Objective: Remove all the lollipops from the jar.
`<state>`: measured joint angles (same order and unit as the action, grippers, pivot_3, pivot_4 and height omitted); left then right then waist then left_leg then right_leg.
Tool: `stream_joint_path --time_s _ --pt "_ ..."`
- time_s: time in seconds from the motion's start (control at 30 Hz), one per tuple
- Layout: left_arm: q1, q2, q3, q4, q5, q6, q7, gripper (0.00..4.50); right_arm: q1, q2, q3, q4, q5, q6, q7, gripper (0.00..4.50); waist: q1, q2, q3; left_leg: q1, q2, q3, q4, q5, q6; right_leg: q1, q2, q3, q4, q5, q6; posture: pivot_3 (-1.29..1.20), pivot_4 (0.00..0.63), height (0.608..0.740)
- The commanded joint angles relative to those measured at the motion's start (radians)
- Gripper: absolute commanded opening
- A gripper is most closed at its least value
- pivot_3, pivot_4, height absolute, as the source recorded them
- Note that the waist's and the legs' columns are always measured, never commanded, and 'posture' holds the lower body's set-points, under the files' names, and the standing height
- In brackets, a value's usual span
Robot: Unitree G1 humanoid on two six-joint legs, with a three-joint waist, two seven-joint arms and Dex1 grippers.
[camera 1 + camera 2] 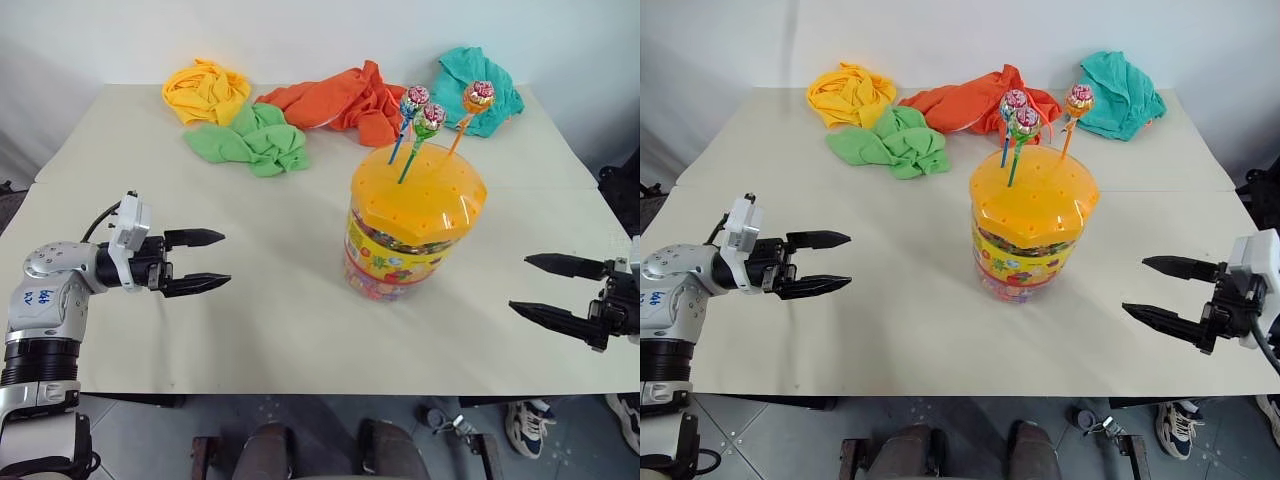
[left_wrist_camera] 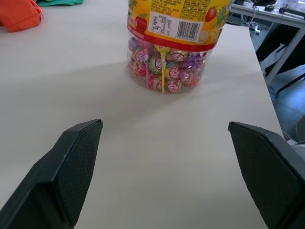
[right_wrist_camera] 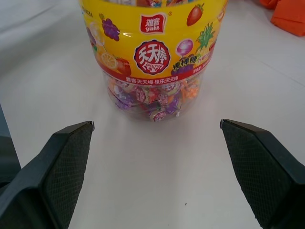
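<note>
Both grippers, left (image 1: 207,261) and right (image 1: 545,289), gape wide and empty beside the jar (image 1: 412,235); four crumpled cloths (image 1: 270,138) lie behind it, the green one touching the yellow.

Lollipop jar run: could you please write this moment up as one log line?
lollipops: three, standing in lid holes | jar: upright on table | left gripper: open, left of jar | right gripper: open, right of jar

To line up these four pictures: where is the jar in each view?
Left eye: jar right of centre, three lollipops in its lid.
Right eye: jar nearer centre.
Left wrist: lower part, barcode side, ahead.
Right wrist: logo side, ahead.
Shared landmark: the yellow label.
</note>
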<state>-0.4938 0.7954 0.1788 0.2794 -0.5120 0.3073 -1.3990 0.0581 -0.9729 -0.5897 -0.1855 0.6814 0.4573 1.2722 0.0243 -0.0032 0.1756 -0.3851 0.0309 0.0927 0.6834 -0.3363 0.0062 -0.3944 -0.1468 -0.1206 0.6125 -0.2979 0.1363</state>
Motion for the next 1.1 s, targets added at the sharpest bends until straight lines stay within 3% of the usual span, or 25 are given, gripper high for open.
stream_joint_path --time_s 0.03,0.63,0.9,1.1 --pt "-0.001 0.006 0.017 -0.042 -0.023 0.007 0.001 4.5 -0.012 -0.003 -0.009 0.003 0.009 -0.011 -0.001 4.45 0.0 0.0 0.0 0.0 0.0 0.0 0.0 0.0 0.0 0.0 0.0 0.0 0.0 0.0 0.0 0.0 0.15 0.74" --pt "-0.107 0.038 0.043 -0.15 -0.077 0.116 0.062 4.5 -0.01 -0.039 -0.083 -0.074 0.071 0.047 -0.006 4.45 0.002 0.0 0.0 0.0 0.0 0.0 0.0 0.0 0.0 0.0 0.0 0.0 0.0 0.0 0.0 0.0 0.15 0.74" --pt "-0.358 -0.036 -0.078 -0.18 -0.077 0.176 0.064 4.5 -0.076 -0.07 -0.176 -0.214 0.244 0.174 -0.08 4.45 0.002 -0.001 0.0 0.0 0.0 -0.001 0.001 0.0 0.0 0.0 0.0 0.0 0.001 0.0 0.0 0.0 0.15 0.74" --pt "-0.54 -0.185 -0.186 -0.047 -0.016 0.166 0.104 4.5 -0.102 -0.043 -0.162 -0.26 0.276 0.181 -0.141 4.45 0.006 -0.002 0.001 0.0 -0.001 -0.001 0.002 0.0 0.0 0.001 0.0 0.0 0.001 0.0 0.0 0.0 0.15 0.74"
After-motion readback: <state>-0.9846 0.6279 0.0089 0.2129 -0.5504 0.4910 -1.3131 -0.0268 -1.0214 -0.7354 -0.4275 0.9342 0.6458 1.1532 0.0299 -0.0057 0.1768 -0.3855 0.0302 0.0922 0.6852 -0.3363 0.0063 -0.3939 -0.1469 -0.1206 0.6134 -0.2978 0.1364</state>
